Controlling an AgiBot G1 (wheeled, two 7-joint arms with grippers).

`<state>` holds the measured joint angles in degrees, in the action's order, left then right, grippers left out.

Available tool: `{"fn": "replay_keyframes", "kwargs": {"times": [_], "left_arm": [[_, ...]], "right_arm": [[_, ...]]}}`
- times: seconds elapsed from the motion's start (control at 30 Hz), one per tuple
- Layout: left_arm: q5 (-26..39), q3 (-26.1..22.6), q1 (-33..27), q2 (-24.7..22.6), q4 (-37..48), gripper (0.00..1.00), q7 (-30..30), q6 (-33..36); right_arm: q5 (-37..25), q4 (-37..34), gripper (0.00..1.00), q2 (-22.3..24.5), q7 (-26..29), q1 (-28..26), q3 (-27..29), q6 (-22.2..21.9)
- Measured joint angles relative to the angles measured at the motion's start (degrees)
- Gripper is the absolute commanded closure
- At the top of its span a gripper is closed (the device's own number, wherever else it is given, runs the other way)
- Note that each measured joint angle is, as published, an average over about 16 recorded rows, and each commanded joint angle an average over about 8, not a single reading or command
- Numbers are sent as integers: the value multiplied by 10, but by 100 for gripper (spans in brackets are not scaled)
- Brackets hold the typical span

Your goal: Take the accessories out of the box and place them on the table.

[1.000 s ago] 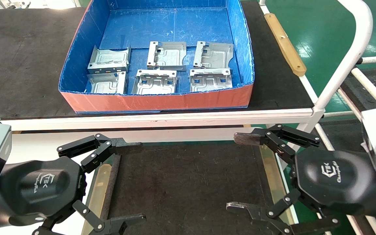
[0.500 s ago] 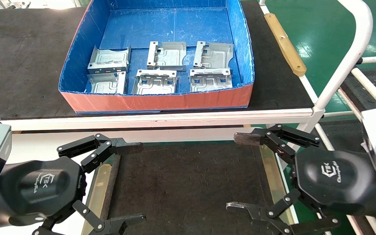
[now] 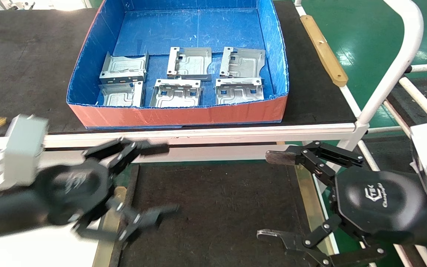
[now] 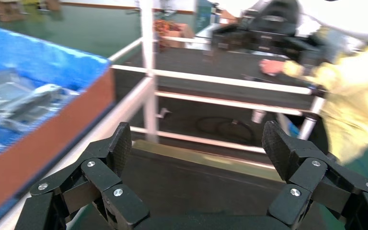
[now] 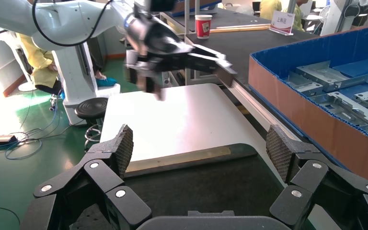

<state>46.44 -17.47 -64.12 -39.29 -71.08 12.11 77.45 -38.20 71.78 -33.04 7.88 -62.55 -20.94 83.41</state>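
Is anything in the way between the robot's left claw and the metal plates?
Yes: the box's orange front wall stands between the open left gripper and the plates, so the gripper must go over it. Above the wall, nothing visible blocks the way.

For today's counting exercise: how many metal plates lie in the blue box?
6, all in the box, two rows of three. Far row: left, middle, right. Near row: left, middle, right. None looks hidden.

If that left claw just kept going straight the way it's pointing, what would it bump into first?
Probably nothing at once. The left gripper, fingers open, points across the table toward the right gripper, roughly along the box, not into it. Depth is hard to judge.
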Motion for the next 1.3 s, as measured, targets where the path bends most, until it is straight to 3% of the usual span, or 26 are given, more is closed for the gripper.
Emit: {"fn": "replay_keyframes", "kwargs": {"times": [0.37,0.77,1.3], "left_arm": [[78,-22,-86,-75,92,0,-1,-109],[149,-49,-182,-143,237,0,-34,-168],[206,-78,-231,-230,360,0,-87,-234]], "right_arm": [[0,0,0,0,0,0,0,0],[0,0,0,0,0,0,0,0],[0,0,0,0,0,0,0,0]]}}
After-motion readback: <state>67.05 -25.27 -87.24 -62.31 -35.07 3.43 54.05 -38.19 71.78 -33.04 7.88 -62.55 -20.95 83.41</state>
